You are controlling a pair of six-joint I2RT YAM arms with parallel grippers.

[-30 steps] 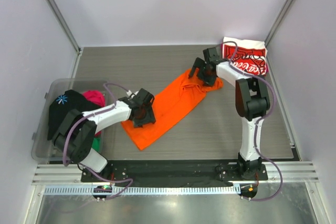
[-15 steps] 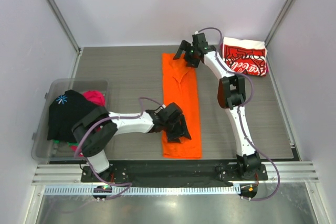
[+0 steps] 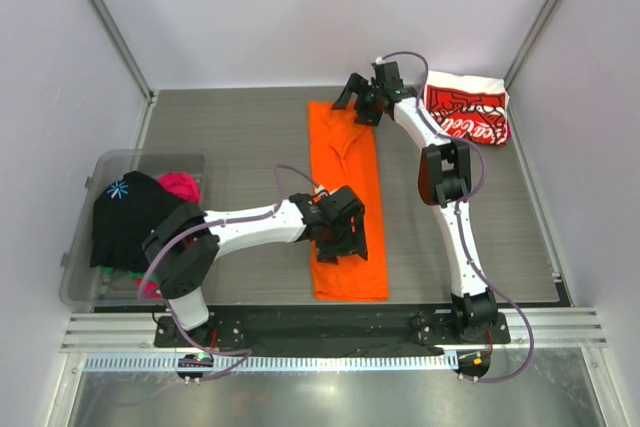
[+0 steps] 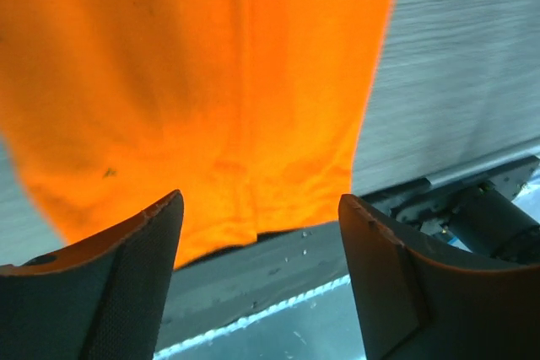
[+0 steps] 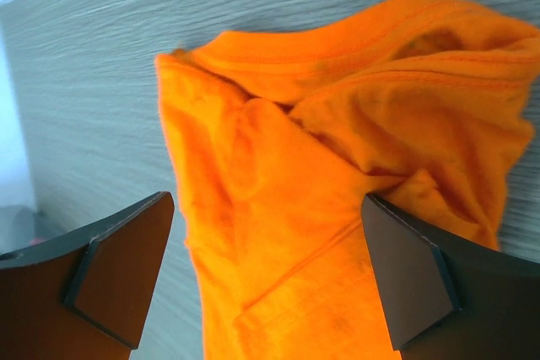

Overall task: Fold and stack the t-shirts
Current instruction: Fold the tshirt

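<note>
Looking down, you see the orange t-shirt (image 3: 345,167) lying as a long strip mid-table. Your left gripper (image 4: 260,200) gapes over its near hem, your right gripper (image 5: 266,200) over its collar, both empty. The Coca-Cola t-shirt (image 3: 467,112) sits folded far right.

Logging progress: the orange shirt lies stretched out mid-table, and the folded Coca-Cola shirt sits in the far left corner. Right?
No. The top view shows the folded Coca-Cola shirt in the far right corner of the table; the orange shirt does lie stretched out mid-table.
</note>
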